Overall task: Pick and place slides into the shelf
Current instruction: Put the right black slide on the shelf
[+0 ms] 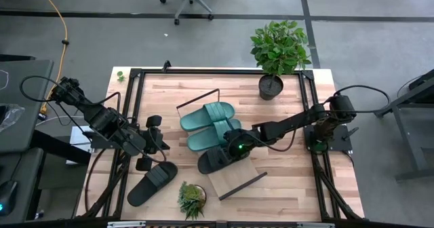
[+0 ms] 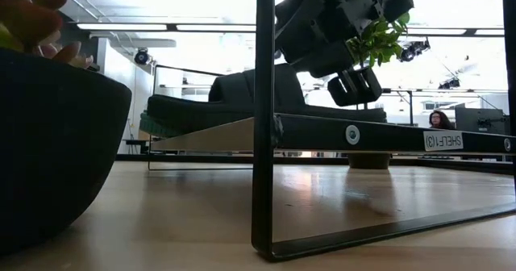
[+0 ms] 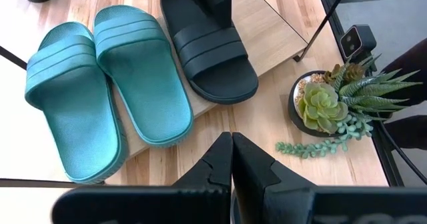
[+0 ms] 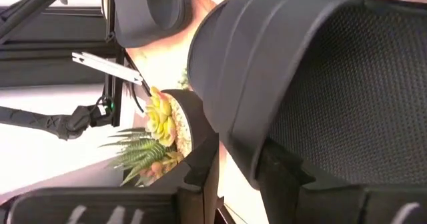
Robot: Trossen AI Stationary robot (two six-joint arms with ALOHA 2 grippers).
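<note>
Your right gripper (image 1: 227, 148) pinches the ribbed black rubber slide (image 1: 218, 157) on the slanted light-wood shelf (image 1: 234, 179), mid-bench; left gripper (image 1: 150, 143) pressed together.

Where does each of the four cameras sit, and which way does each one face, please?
High view: overhead, looking straight down; both arms show, the right gripper at a black slide.
Low view: table height, looking across under the shelf; one gripper shows.
Left wrist view: behind the left gripper, facing the teal slides.
Right wrist view: right against that black slide.
Shared: the succulent pot appears in all.
</note>
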